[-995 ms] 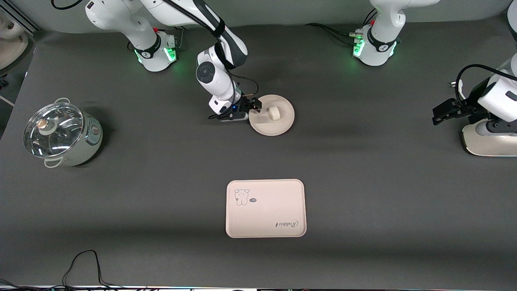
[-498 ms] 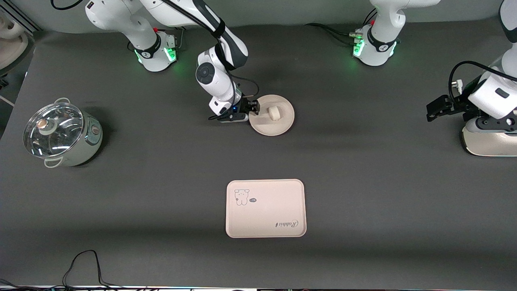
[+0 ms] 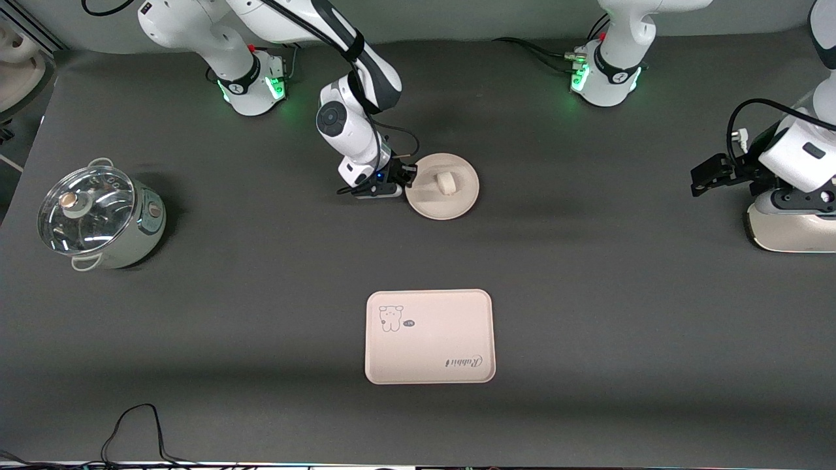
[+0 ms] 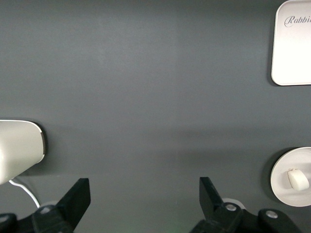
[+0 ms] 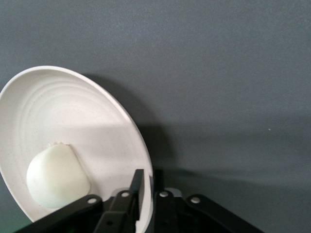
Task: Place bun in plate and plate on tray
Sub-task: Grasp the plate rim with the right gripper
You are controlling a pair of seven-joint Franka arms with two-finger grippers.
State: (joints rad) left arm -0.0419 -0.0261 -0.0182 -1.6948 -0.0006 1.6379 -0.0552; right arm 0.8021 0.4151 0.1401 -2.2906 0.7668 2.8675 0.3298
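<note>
The right end effector (image 3: 409, 175) sits low at the rim of the plate (image 3: 450, 203), on the side toward the right arm's end of the worktop (image 3: 588, 294); the right wrist view shows its fingers (image 5: 137, 191) pinched narrow on that rim, though their bases are cut off at the picture's edge. One bun (image 3: 446, 183) lies in the plate, off centre. One tray (image 3: 428, 336) lies flat, nearer to the front camera than the plate and well apart from it; the left wrist view catches only one corner of it. The left end effector (image 3: 705, 179) waits with fingers spread wide, up over the left arm's end of the worktop beside a cream appliance (image 3: 790, 228) that is cut off by the frame. One glass-lidded pot (image 3: 98, 219) stands near the right arm's end.
</note>
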